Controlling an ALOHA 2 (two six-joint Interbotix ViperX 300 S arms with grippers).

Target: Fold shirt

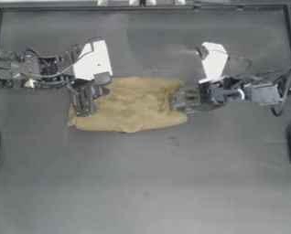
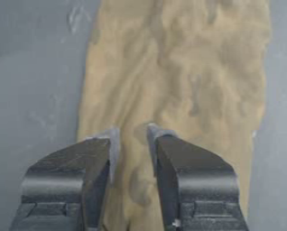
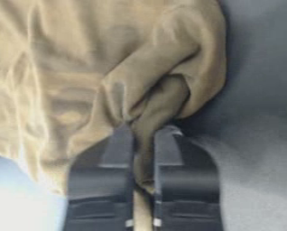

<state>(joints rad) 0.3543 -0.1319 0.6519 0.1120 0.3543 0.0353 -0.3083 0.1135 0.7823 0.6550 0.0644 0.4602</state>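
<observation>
Top view: shirt (image 1: 131,106), tan, lies as a compact, partly folded bundle toward the bench's (image 1: 148,183) far edge, between both arms.
Left wrist view: left end effector (image 2: 132,135), parted slightly, straddles cloth; grip uncertain.
Right wrist view: right end effector (image 3: 138,131) clenched on a shirt fold. Folding appears unfinished.

The shirt (image 1: 132,107) is being shown in tan to mustard yellow, with faint darker brownish blotches mottled across the cloth. The table (image 1: 148,183) is being seen as a plain dark grey. The 2 jaws of the left gripper (image 2: 132,140) and of the right gripper (image 3: 145,131) are being shown as dark grey to black.
</observation>
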